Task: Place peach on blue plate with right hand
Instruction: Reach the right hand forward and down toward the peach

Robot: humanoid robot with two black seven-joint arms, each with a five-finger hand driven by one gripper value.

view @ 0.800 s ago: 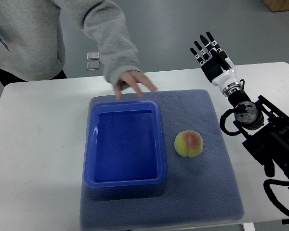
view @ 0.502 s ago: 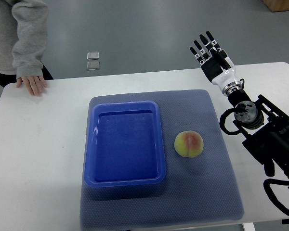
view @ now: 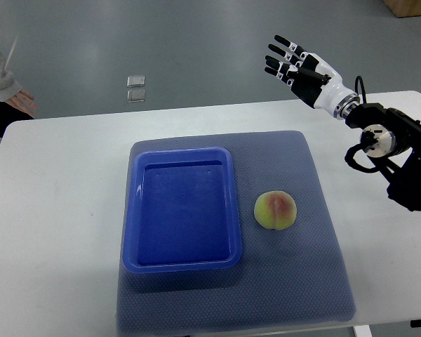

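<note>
Grey floor surrounds our white table [view: 56, 210]. Our right hand [view: 298, 67] hovers at one o'clock, fingers spread, empty. We see the peach [view: 275, 210] on the mat [view: 302, 281], just beside the blue plate [view: 182, 263], at three o'clock.

white table [view: 63, 210], grey-blue mat [view: 295, 281] on it, person's hand [view: 19, 103] (blurred) at far-left edge

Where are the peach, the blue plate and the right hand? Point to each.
peach [view: 275, 210], top view, middle of the fruit.
blue plate [view: 182, 265], top view, its near rim.
right hand [view: 300, 70], top view, the palm; fingers spread.
</note>
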